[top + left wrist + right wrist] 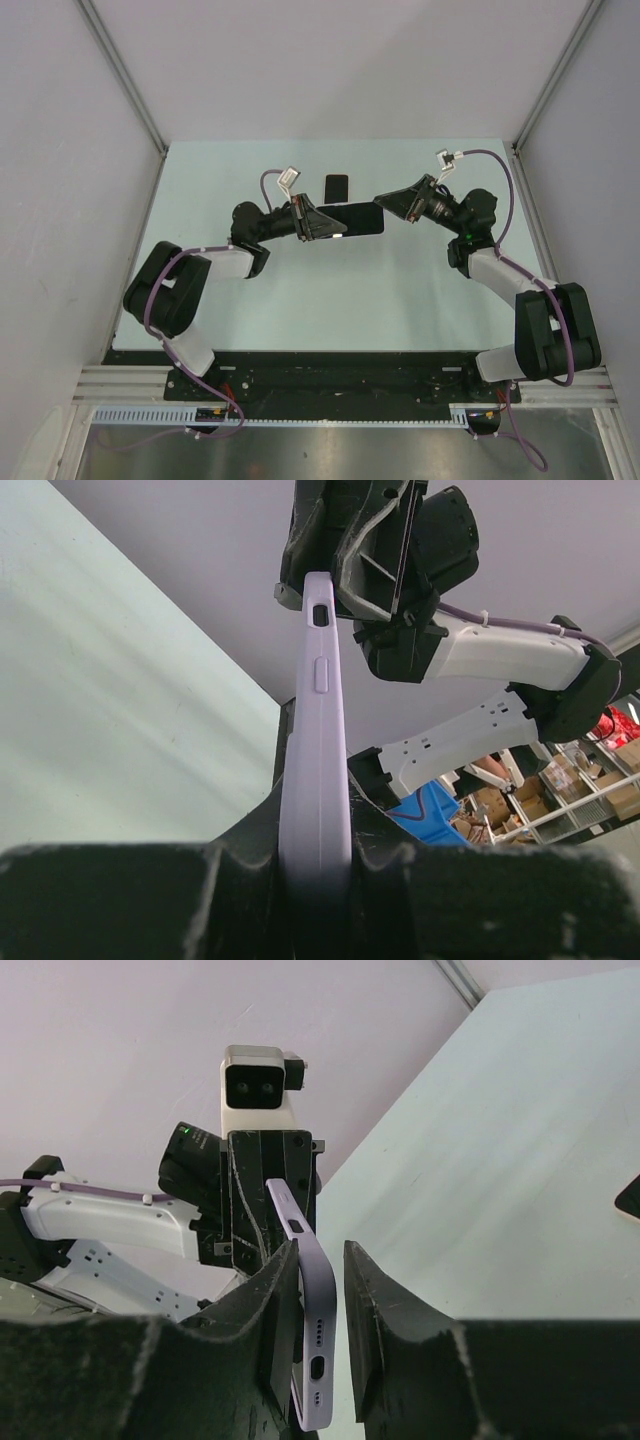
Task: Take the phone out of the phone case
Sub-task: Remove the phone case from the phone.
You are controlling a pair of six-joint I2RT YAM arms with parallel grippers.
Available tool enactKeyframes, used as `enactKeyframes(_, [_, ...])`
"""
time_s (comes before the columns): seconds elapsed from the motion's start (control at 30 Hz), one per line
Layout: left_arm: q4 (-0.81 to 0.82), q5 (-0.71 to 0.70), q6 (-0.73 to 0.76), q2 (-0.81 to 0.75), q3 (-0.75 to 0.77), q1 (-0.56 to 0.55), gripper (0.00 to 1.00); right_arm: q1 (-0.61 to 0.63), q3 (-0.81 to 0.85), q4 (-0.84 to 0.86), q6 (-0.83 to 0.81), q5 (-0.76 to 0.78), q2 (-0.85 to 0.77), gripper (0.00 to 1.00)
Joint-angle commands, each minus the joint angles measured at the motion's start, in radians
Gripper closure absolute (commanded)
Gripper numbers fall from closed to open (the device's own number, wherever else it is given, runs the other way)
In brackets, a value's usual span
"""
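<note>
A lilac phone case (362,219) is held off the table between both grippers, its dark face up in the top view. I cannot tell whether the phone is inside it. My left gripper (335,222) is shut on the case's left end; in the left wrist view the case (318,750) runs edge-on out from between the fingers (315,852). My right gripper (383,204) straddles the right end. In the right wrist view the case end (320,1325) with its port holes lies against the left finger (268,1290), with a gap to the right finger (375,1300).
A small flat black rectangle (336,187) lies on the pale green table (330,300) just behind the case; its corner shows in the right wrist view (632,1198). Grey walls enclose the table on three sides.
</note>
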Motion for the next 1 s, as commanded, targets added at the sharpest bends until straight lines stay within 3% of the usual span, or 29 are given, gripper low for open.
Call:
enactKeyframes(0.0, [0.408, 0.014, 0.035, -0.064, 0.010, -0.004, 1.00, 0.007, -0.001, 0.028, 0.054, 0.028, 0.012, 0.73])
enactKeyframes(0.5, [0.416, 0.089, 0.122, -0.101, 0.013, -0.004, 1.00, 0.047, -0.001, 0.023, 0.197, 0.065, 0.014, 0.80])
enactKeyframes(0.97, [0.422, 0.192, 0.163, -0.127, 0.038, -0.016, 1.00, 0.063, -0.001, 0.000, 0.292, 0.108, 0.021, 0.78])
